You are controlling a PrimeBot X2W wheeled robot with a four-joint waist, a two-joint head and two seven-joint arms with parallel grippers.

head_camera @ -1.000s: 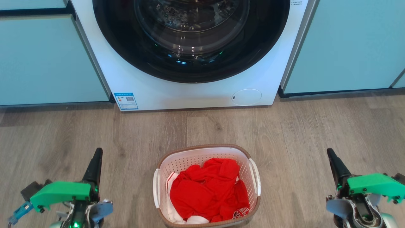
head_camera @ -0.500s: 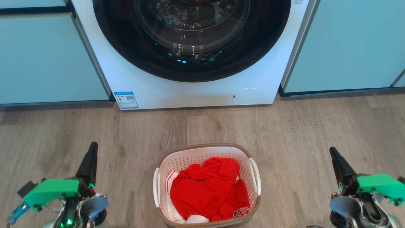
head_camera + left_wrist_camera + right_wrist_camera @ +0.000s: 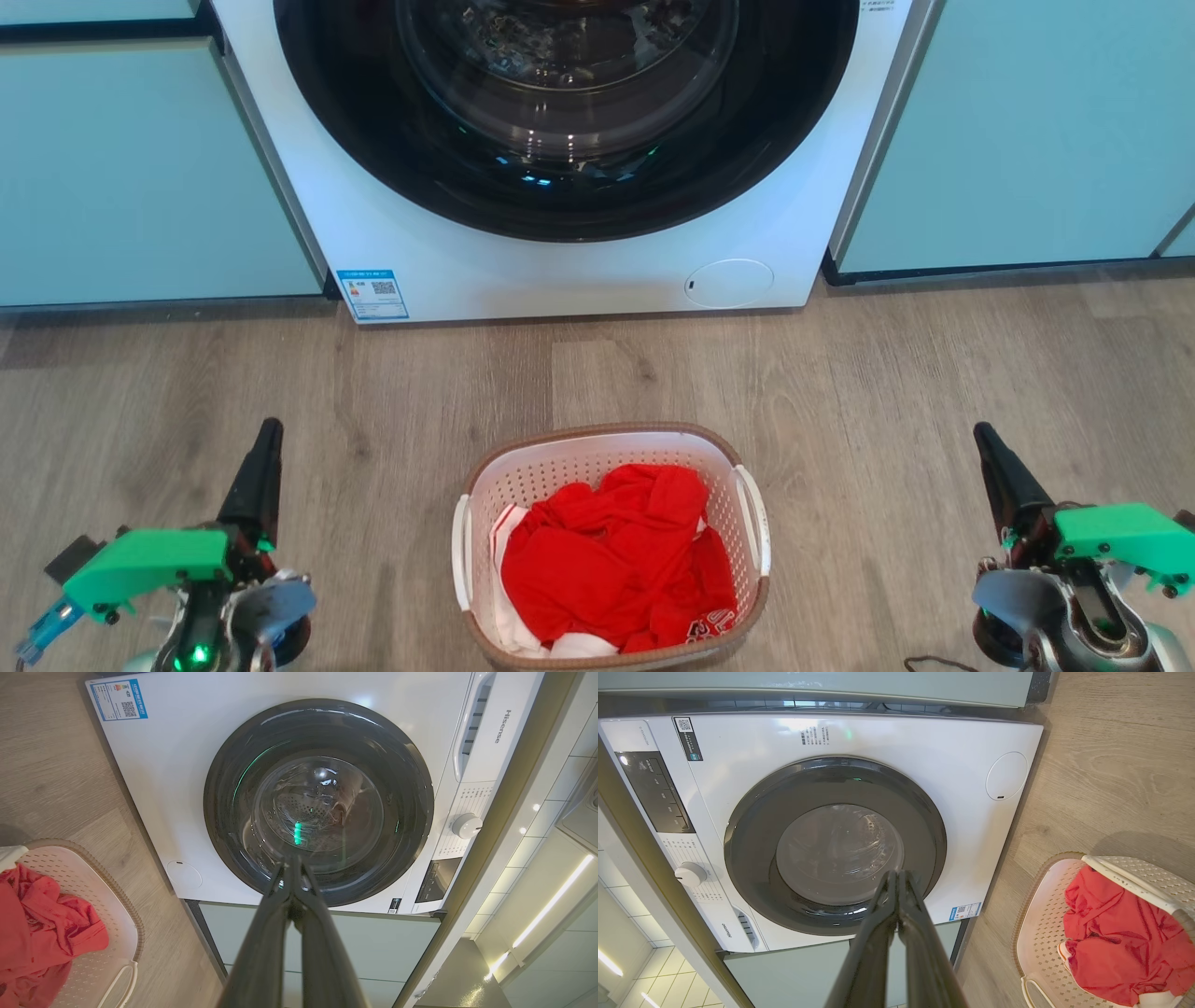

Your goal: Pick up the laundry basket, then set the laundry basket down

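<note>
a laundry nook in pale teal

we face a white front-loading washing machine (image 3: 560, 271) with a dark round glass door (image 3: 560, 112), built in between pale teal cabinet fronts (image 3: 140, 177) — a blue label (image 3: 372, 296) sits at its lower corner on our left. the floor (image 3: 373, 392) is grey-brown wood-look plank. in the left wrist view we make out white wall tiles (image 3: 574, 765) and a bright strip light (image 3: 551, 900) — both beyond the machine's top.

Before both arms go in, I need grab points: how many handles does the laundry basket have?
2. The left handle runs along the left side of the laundry basket, the right handle along its right side. The red clothes inside hide neither.
</note>
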